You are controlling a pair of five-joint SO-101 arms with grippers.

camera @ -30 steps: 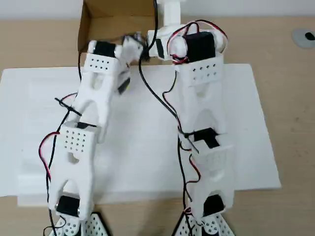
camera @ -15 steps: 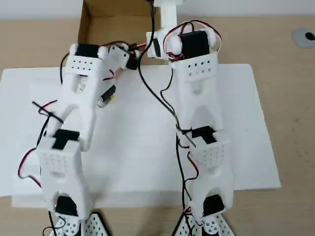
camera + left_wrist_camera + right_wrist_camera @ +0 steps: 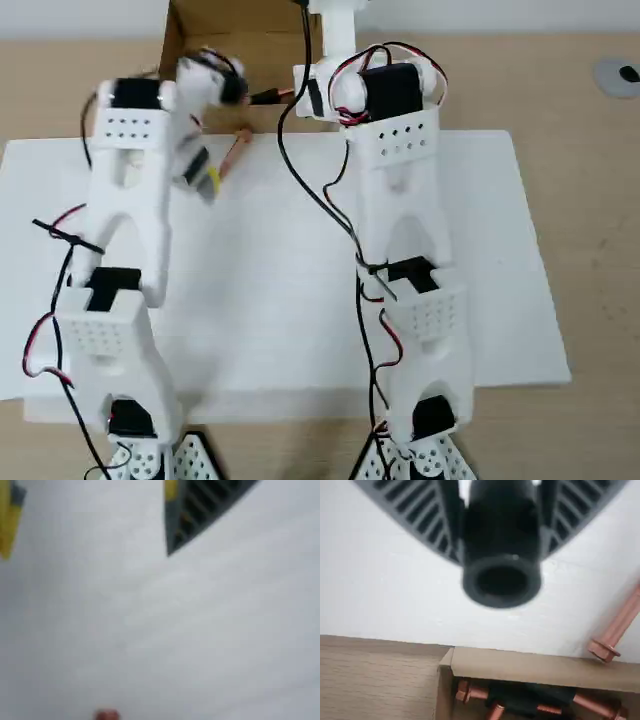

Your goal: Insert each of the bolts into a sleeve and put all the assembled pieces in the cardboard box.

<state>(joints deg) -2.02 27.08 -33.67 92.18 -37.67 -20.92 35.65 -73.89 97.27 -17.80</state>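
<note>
My right gripper [image 3: 501, 540] is shut on a black sleeve [image 3: 501, 575] whose hollow end faces the camera. In the high view that gripper [image 3: 275, 97] holds the sleeve [image 3: 262, 98] at the near edge of the cardboard box [image 3: 172, 50]. Inside the box [image 3: 535, 666] lie copper bolts in black sleeves [image 3: 530, 700]. A loose copper bolt [image 3: 235, 150] rests on the white sheet just in front of the box, and it shows again as a bolt [image 3: 616, 630] in the right wrist view. My left gripper [image 3: 205, 172] hovers open beside this bolt, its yellow-tipped fingers [image 3: 200, 505] spread over bare sheet.
The white sheet [image 3: 280, 280] covers most of the table in front of the box. Both arms stretch across it, the right one [image 3: 400, 200] along the middle. Wooden tabletop [image 3: 580, 150] lies to the right. Black and red cables [image 3: 310, 190] trail between the arms.
The left arm has swung to the left, away from the right gripper, and the loose bolt now shows on the sheet by the box. The right arm has hardly moved.
</note>
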